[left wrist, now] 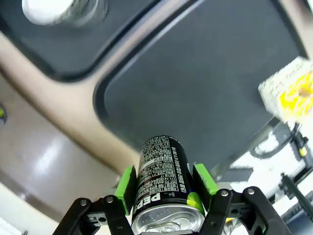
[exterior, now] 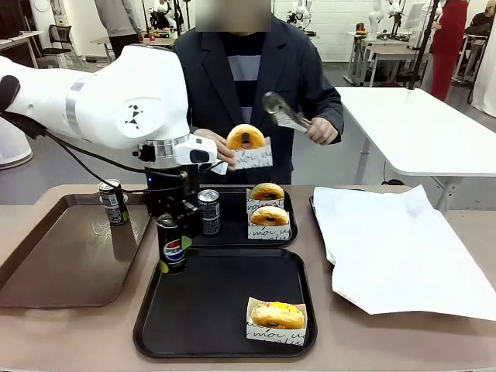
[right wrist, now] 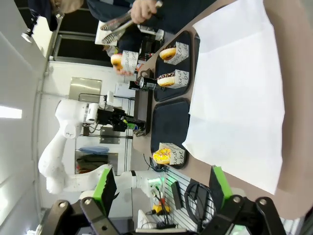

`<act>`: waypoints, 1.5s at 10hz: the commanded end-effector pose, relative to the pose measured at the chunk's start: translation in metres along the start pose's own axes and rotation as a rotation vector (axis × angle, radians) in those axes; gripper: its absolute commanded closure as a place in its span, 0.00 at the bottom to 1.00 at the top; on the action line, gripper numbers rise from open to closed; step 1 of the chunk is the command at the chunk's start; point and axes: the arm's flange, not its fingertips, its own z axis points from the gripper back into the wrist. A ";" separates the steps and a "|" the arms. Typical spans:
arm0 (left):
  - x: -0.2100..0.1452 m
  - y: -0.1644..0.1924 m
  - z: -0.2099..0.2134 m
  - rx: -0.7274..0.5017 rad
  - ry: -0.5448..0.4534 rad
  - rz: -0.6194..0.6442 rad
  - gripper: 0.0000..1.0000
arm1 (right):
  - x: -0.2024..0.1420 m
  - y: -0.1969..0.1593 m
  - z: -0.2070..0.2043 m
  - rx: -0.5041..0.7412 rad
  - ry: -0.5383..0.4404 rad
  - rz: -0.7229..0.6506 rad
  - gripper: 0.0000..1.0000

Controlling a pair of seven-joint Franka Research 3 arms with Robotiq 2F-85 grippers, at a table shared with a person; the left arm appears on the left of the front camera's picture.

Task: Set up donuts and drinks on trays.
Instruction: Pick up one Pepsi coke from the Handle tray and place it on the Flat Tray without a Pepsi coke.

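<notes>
Pepsi can (left wrist: 164, 183) upright, clamped between left claw (left wrist: 165, 188) pads, above near tray (exterior: 225, 310).

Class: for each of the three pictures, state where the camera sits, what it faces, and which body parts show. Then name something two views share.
Front: between the arms, facing the person across the table; left arm shows.
Left wrist: above the near tray; green fingers clamp the Pepsi can.
Right wrist: rolled sideways, facing the white paper; open right gripper.
Shared: the yellow donut, also in the left wrist view.
</notes>
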 end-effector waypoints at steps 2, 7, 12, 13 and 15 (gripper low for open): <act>-0.148 0.069 0.078 -0.071 -0.080 -0.060 0.40 | 0.001 0.000 0.001 0.020 -0.008 0.017 0.00; -0.212 0.105 0.104 -0.097 -0.186 0.074 0.40 | 0.001 0.000 0.001 0.020 -0.008 0.017 0.00; -0.212 0.105 0.104 -0.097 -0.186 0.074 0.40 | 0.001 0.000 0.001 0.020 -0.008 0.017 0.00; -0.212 0.105 0.104 -0.097 -0.186 0.074 0.40 | 0.001 0.000 0.001 0.020 -0.008 0.017 0.00; -0.212 0.105 0.104 -0.097 -0.186 0.074 0.40 | 0.001 0.000 0.001 0.020 -0.008 0.017 0.00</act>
